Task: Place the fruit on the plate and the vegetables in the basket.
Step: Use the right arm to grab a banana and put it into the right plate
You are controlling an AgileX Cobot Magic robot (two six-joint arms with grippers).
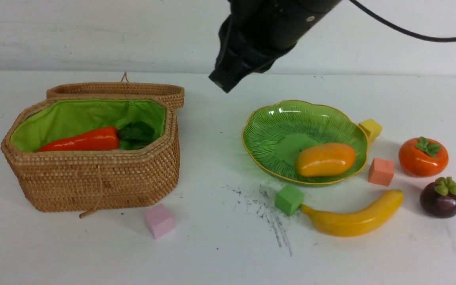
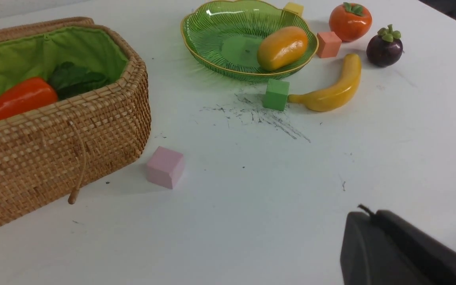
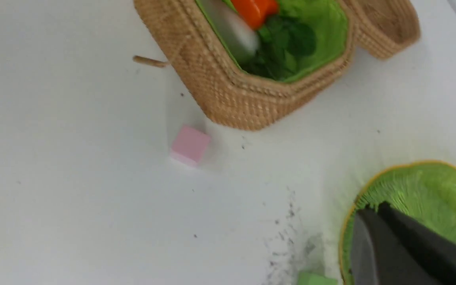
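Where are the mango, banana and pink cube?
mango (image 1: 325,159), front view, middle of its body.
banana (image 1: 355,223), front view, middle of its curve.
pink cube (image 1: 159,221), front view, centre of the cube.

No legible text, label, brand, number or sign in any view. Dark scuff marks (image 1: 269,215) on bench (image 1: 212,257): smears only, not lettering.
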